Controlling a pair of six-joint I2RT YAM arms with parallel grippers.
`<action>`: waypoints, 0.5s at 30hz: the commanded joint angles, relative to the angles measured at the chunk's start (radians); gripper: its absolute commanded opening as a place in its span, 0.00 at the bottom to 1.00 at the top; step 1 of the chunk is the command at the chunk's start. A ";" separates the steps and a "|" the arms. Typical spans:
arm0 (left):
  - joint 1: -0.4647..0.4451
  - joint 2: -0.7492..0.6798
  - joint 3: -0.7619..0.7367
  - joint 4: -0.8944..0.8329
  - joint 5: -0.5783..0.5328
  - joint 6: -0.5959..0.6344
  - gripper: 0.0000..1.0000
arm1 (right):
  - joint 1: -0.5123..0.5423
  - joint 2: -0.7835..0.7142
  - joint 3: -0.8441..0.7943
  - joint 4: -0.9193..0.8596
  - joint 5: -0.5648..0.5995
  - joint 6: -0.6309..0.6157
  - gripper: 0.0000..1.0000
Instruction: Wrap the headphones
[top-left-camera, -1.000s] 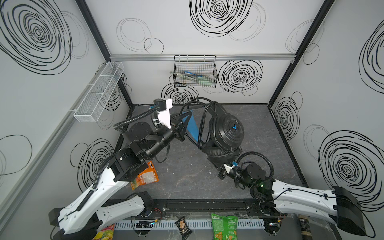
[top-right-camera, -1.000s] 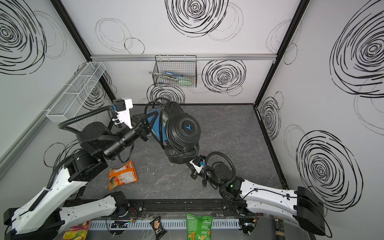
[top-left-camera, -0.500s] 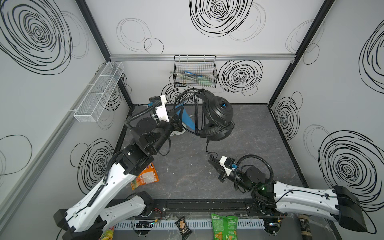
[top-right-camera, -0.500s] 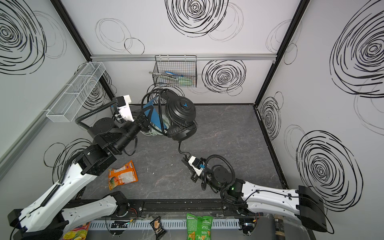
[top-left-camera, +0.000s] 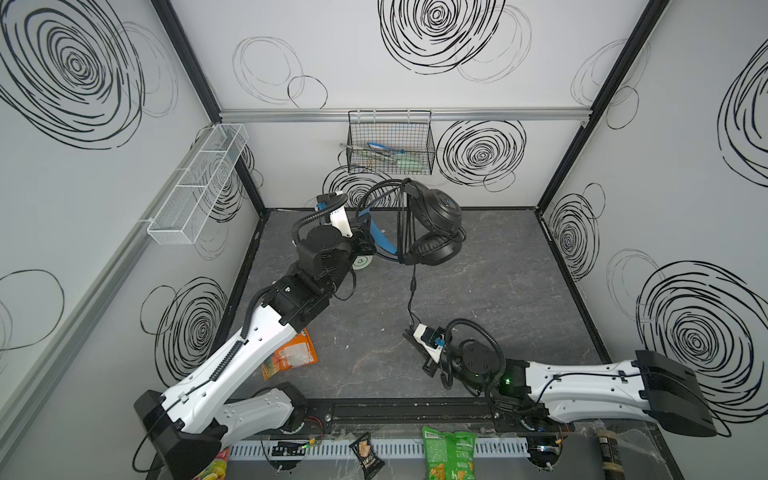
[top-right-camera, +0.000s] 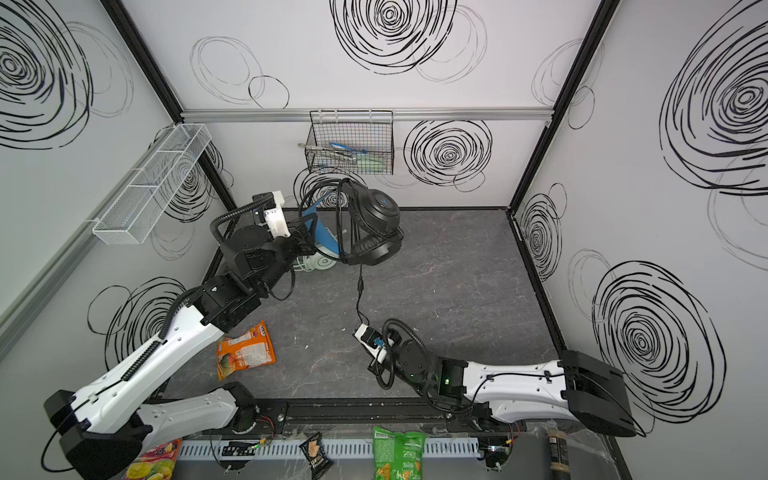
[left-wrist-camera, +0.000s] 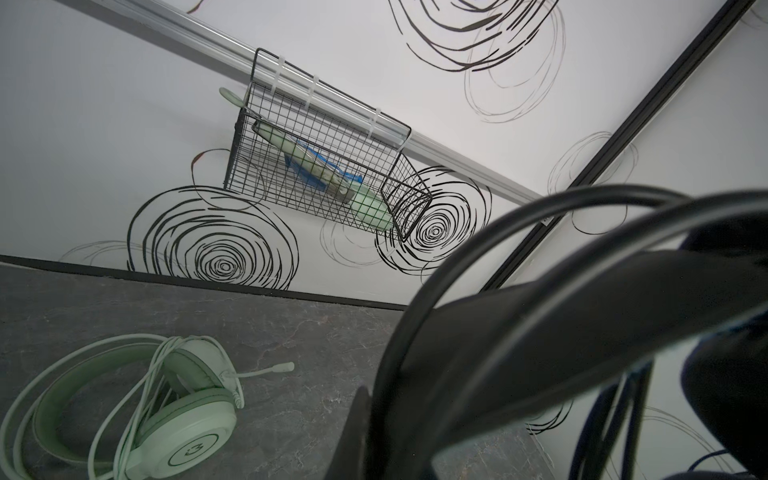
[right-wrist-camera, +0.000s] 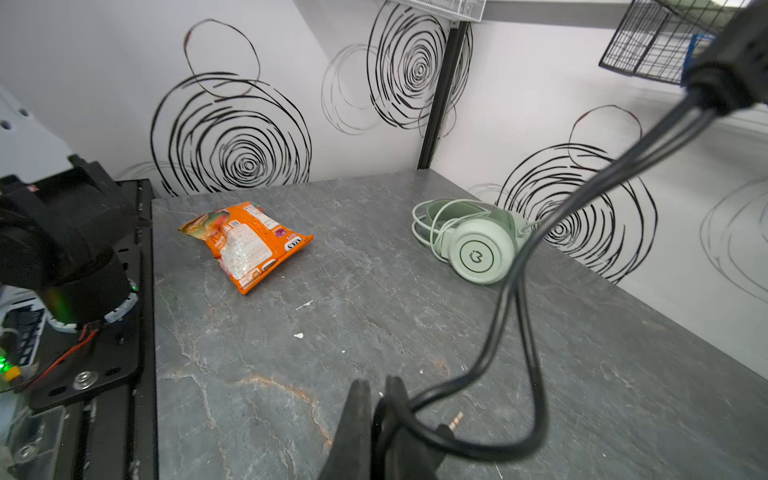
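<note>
The black headphones (top-left-camera: 437, 224) (top-right-camera: 374, 226) hang in the air near the back wall, blue-lined headband toward my left gripper (top-left-camera: 368, 243) (left-wrist-camera: 374, 401), which is shut on that headband. Loops of black cable (top-left-camera: 411, 291) lie over the headband, and one strand drops to my right gripper (top-left-camera: 410, 336) (right-wrist-camera: 376, 388). That gripper is low over the table and shut on the cable near its plug (right-wrist-camera: 455, 419). The mint-green headphones (left-wrist-camera: 183, 415) (right-wrist-camera: 478, 249) (top-right-camera: 320, 262) lie on the table at the back left with their white cable around them, partly hidden under my left arm in both top views.
An orange snack bag (top-left-camera: 291, 353) (right-wrist-camera: 245, 245) lies at the table's front left. A black wire basket (top-left-camera: 390, 145) hangs on the back wall just above the raised headphones. A white mesh shelf (top-left-camera: 195, 187) is on the left wall. Snack packets (top-left-camera: 449, 453) lie beyond the front rail.
My left arm has carried the black headphones toward the back wall. The cable now runs down to my right gripper, which has shifted slightly left.
</note>
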 joint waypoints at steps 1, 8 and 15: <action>-0.002 -0.041 0.007 0.211 0.039 -0.134 0.00 | -0.002 0.078 0.020 0.041 0.063 0.042 0.00; -0.013 -0.055 0.002 0.198 0.028 -0.139 0.00 | -0.019 0.206 0.100 0.045 0.011 0.039 0.00; -0.009 0.006 -0.012 0.228 -0.105 0.013 0.00 | 0.036 0.241 0.197 -0.085 0.039 0.040 0.00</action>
